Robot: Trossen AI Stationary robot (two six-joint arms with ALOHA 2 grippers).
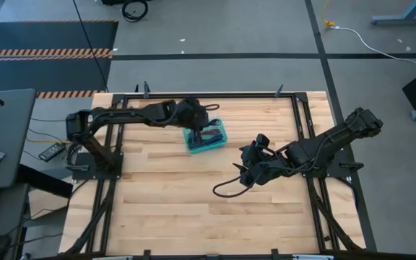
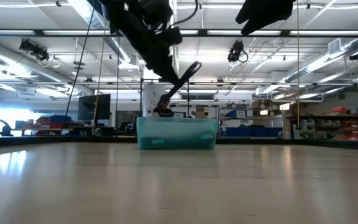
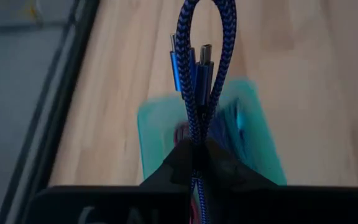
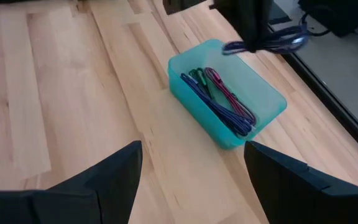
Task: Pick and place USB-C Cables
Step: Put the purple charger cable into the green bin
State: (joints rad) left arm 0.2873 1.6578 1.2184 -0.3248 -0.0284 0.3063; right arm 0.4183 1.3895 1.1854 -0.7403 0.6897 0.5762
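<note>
The translucent teal tray (image 4: 263,99) stands on the far middle of the table (image 1: 165,195). Inside it lie a dark green cable (image 4: 196,77), a maroon cable (image 4: 227,94) and a purple cable (image 4: 224,113). My left gripper (image 3: 197,155) hangs over the tray (image 1: 206,137), shut on another purple braided cable bundle (image 3: 199,56). My right gripper (image 4: 191,155) is open, well to the right of the tray and nearer the table's near edge, touching nothing. My left gripper pinches the purple cable bundle between its two fingers, near one end of the folded bundle (image 3: 197,142). The looped end and the metal plugs (image 3: 189,62) stick out past the fingertips. The bundle (image 2: 182,81) is lifted clear, slanting above the tray (image 2: 176,134).
A black frame rail (image 1: 208,94) borders the table just beyond the tray. A loose black cable loop (image 1: 226,189) of the right arm hangs over the table's middle. Bare wood lies left of and in front of the tray.
</note>
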